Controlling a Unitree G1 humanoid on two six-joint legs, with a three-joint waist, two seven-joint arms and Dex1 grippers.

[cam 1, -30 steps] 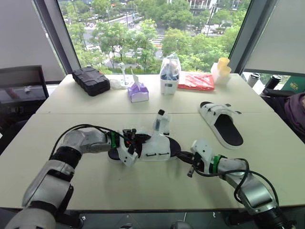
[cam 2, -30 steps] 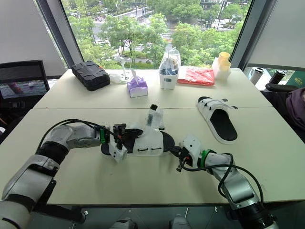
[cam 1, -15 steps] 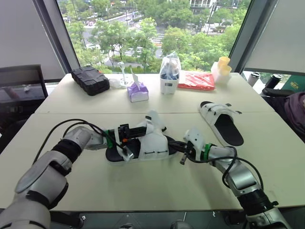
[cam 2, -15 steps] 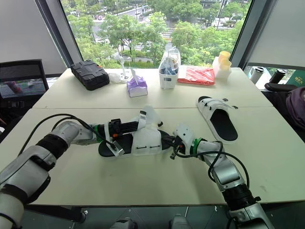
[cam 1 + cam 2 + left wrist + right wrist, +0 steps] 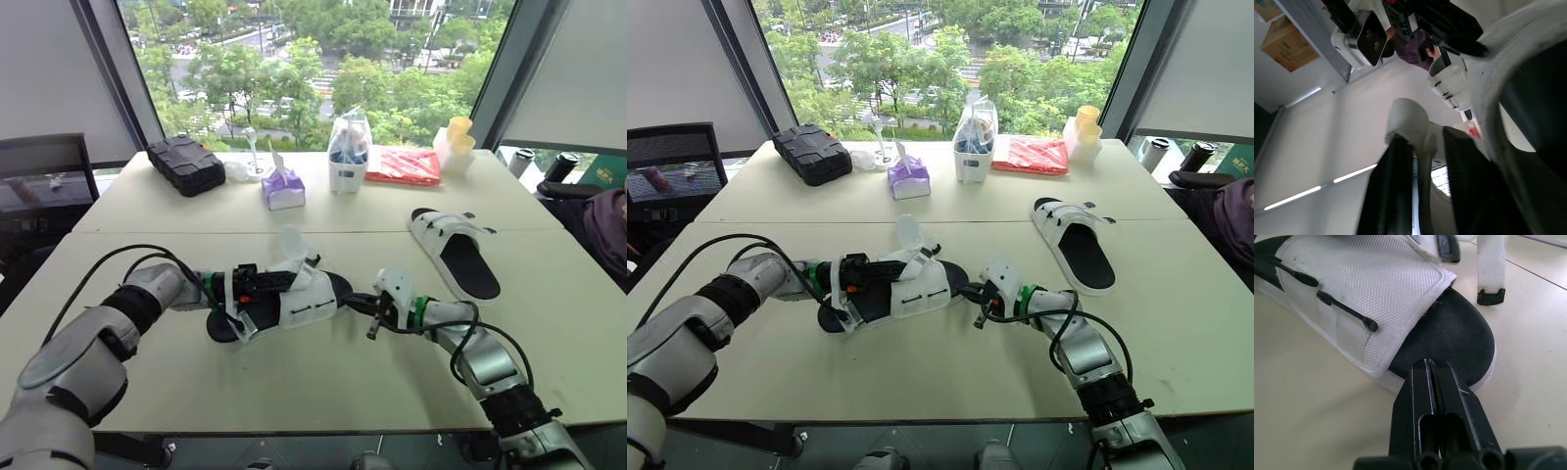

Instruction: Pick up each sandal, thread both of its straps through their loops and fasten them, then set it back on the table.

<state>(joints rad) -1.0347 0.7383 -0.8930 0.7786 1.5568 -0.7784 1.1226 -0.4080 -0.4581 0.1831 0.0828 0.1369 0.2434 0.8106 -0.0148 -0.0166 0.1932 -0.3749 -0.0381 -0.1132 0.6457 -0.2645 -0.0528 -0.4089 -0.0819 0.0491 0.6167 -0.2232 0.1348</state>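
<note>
Left gripper (image 5: 1422, 142) opens around woven white strap (image 5: 1406, 115).

Daylight floods in from the windows (image 5: 294, 69) far ahead of both grippers: bright, soft, no harsh glare.
The table (image 5: 1303, 382) around the right gripper (image 5: 1428, 367) is evenly lit, and the sandal (image 5: 1366, 293) at its pressed-together tips casts only a faint shadow under the sole. Looking up from the left wrist, the left gripper (image 5: 1422, 147) is backlit. Its fingers (image 5: 1393, 186) are dark silhouettes, the strap (image 5: 1405, 115) loose between them sits in grey shade, and two bright strips (image 5: 1354, 173) glow beyond.
</note>
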